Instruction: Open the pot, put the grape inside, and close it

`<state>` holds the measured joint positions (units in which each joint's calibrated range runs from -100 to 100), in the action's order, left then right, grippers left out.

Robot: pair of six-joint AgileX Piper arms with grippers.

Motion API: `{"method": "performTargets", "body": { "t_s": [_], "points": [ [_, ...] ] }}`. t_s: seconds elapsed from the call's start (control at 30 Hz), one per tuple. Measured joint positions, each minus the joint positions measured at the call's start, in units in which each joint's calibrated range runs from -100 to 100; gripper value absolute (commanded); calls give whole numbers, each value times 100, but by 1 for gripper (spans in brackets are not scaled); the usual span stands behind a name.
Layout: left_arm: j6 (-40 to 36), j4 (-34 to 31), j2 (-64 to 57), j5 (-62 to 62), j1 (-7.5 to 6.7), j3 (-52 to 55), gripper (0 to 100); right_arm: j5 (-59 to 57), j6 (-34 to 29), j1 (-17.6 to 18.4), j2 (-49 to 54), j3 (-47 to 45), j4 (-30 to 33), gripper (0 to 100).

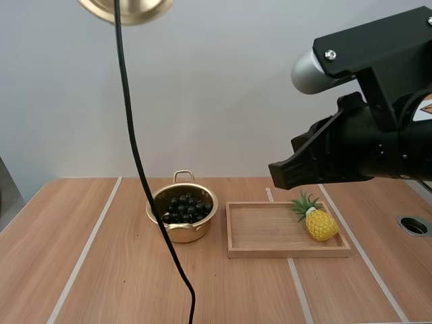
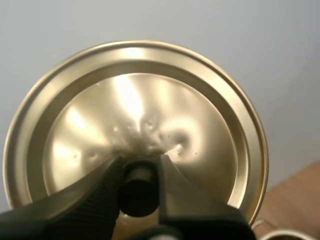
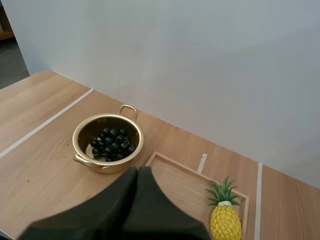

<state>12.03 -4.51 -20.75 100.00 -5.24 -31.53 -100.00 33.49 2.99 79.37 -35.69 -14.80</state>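
Observation:
The gold pot (image 1: 182, 213) stands uncovered on the table, with the dark bunch of grapes (image 1: 186, 208) lying inside it. From the right wrist view the pot (image 3: 107, 143) and grapes (image 3: 112, 144) sit beyond my right gripper (image 3: 138, 171), whose fingers lie together as one dark wedge. That right gripper (image 1: 275, 175) hangs high above the tray. The gold lid (image 1: 126, 9) is held far above the pot. My left gripper (image 2: 138, 172) pinches the lid's black knob (image 2: 137, 192), with the shiny lid (image 2: 135, 125) facing the camera.
A shallow wooden tray (image 1: 270, 251) lies right of the pot, with a toy pineapple (image 1: 317, 220) at its right end; the right wrist view has them too, tray (image 3: 190, 185) and pineapple (image 3: 225, 217). White tape lines cross the table. A round hole (image 1: 413, 225) sits near the right edge.

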Motion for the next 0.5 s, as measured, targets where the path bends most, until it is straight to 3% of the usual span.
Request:
{"method": "performTargets", "body": {
  "t_s": [0.5],
  "points": [
    [1340, 1018, 23, 0, 0, 3324, 0, 0, 0, 0, 0, 0, -21, 0]
  ]
}}
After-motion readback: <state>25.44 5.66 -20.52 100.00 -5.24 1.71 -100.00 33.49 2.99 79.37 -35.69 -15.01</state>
